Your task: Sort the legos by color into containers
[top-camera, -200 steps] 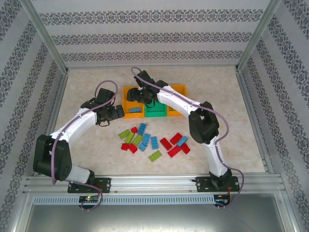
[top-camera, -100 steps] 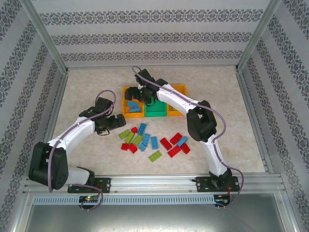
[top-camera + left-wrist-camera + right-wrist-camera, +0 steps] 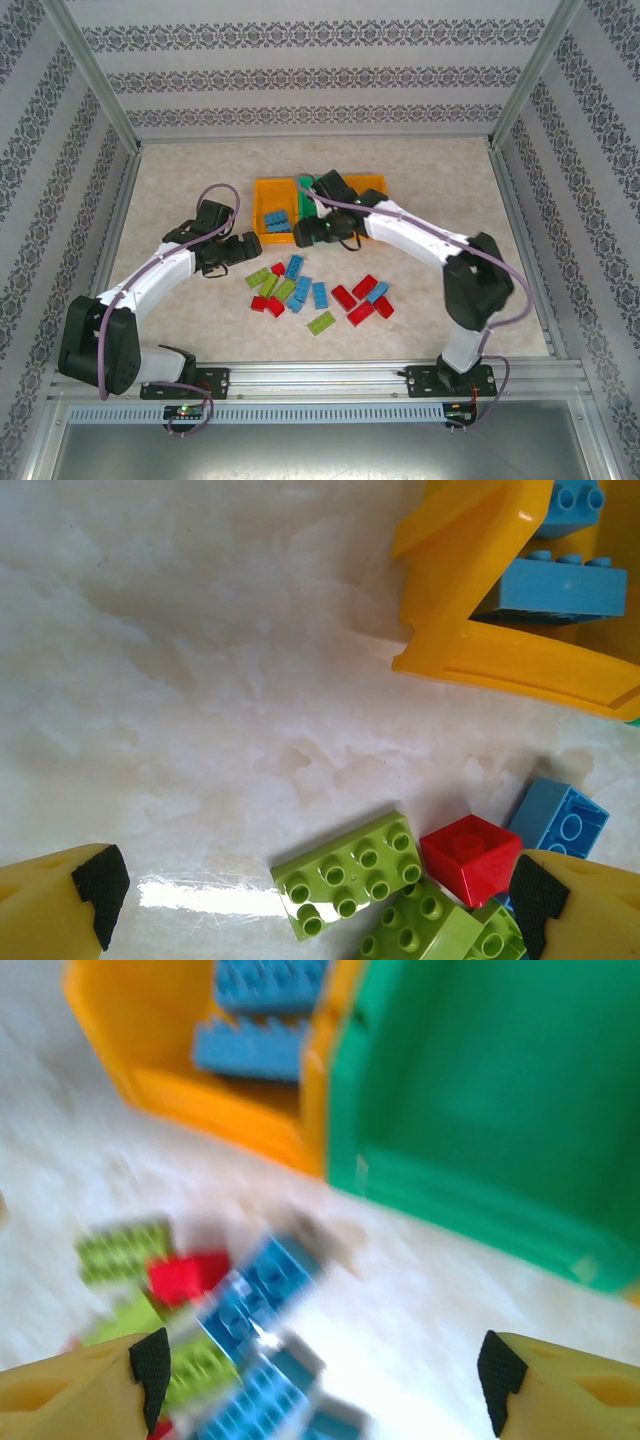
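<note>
Lime, blue and red legos [image 3: 290, 283] lie scattered on the table in front of the containers. The left orange bin [image 3: 262, 200] holds two blue bricks [image 3: 277, 221]. My right arm covers most of the green bin [image 3: 304, 184] and of the right orange bin [image 3: 373, 183]. My left gripper [image 3: 248, 248] is open just left of the pile, with nothing between its fingers [image 3: 60, 905]. My right gripper [image 3: 308, 236] is open and empty in front of the bins, above a blue brick [image 3: 265, 1280]. The right wrist view is blurred.
More red bricks [image 3: 360, 295] and one lime brick [image 3: 321, 322] lie toward the near right. A metal frame and patterned walls [image 3: 60, 200] enclose the table. Bare tabletop lies left of my left arm and right of my right arm.
A second blue brick now lies in the left orange bin. My right gripper has pulled back from over that bin to just in front of it. My left gripper came nearer the pile.
</note>
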{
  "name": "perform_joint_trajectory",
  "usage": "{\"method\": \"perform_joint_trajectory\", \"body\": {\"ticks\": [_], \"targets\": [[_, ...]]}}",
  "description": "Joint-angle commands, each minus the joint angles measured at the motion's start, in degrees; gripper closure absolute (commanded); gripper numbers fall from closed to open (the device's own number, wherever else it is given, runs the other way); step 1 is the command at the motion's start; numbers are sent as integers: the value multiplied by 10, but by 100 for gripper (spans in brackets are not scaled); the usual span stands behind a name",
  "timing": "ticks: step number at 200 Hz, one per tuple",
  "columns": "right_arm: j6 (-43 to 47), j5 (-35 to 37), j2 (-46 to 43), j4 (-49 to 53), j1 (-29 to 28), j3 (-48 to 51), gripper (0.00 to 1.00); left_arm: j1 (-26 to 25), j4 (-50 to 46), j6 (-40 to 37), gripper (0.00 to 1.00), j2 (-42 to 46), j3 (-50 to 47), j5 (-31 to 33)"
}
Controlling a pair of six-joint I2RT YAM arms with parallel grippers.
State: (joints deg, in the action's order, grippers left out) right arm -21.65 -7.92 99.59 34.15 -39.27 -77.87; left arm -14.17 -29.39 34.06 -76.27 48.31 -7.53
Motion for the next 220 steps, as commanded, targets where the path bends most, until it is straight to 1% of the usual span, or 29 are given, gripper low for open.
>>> {"method": "perform_joint_trajectory", "body": {"ticks": [1,9,20,52,79,104,158,220], "targets": [[83,32,-54,23,-7,82,24,3,6,-4,1,-5,4,5],[86,34,-65,38,-9,104,28,2,0,-6,1,-5,7,8],[91,37,-72,60,-13,126,31,3,-2,-11,1,-2,9,4],[98,52,-76,85,-41,154,31,3,5,-11,1,2,12,-8],[102,34,-65,95,-64,146,30,3,-2,-9,1,-3,21,-8],[103,49,-45,103,-74,147,30,2,-10,-9,1,-5,22,2],[112,67,9,112,-88,116,34,2,-12,-2,1,-6,23,5],[119,87,43,120,-98,103,40,3,-14,1,1,-7,21,8]]}}
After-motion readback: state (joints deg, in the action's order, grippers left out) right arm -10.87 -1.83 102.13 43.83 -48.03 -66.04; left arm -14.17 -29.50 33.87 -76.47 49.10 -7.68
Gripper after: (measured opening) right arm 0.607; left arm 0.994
